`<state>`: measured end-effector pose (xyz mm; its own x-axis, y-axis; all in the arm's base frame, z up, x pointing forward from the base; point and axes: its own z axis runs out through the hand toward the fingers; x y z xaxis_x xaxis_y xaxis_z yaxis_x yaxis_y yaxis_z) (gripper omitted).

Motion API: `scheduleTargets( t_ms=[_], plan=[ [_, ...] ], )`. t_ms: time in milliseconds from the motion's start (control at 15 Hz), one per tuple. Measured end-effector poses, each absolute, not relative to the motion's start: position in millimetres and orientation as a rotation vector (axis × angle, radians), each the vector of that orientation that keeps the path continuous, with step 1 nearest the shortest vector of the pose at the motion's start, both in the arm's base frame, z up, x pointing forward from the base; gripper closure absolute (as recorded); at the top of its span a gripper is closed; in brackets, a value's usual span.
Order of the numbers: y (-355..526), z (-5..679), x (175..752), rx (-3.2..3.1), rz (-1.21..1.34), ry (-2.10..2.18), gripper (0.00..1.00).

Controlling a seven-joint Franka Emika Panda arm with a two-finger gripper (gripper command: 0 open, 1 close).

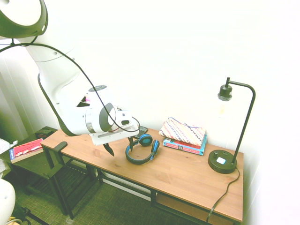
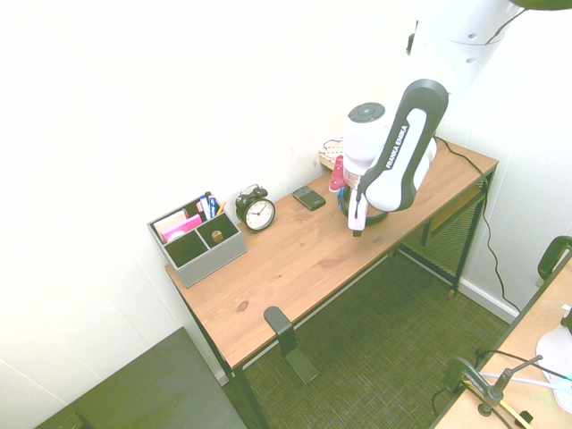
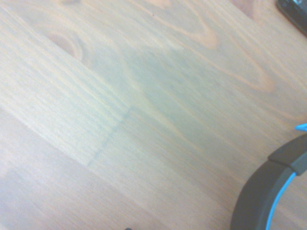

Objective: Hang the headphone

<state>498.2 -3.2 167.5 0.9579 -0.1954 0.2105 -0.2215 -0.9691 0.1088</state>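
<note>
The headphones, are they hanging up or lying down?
Lying down: the headphones rest flat on the wooden desk, with nothing holding them up.

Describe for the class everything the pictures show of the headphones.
The headphones lie on the wooden desk, unhung. A dark, curved headband with bright-blue edging joins round cups, dark with blue rims; its surface looks matte. In the first exterior view they lie between the gripper and the books. Whether a fingertip touches the band, I cannot tell.

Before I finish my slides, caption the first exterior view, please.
Open hand above a desk, headphones lying near it.
</note>
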Motion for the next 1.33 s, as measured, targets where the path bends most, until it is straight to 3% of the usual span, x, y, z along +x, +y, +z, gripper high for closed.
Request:
scheduleTargets(
  t_ms=[1333],
  plan=[
    [-33,155,508,2.97,0.186,-0.527,1.0]
  ],
)
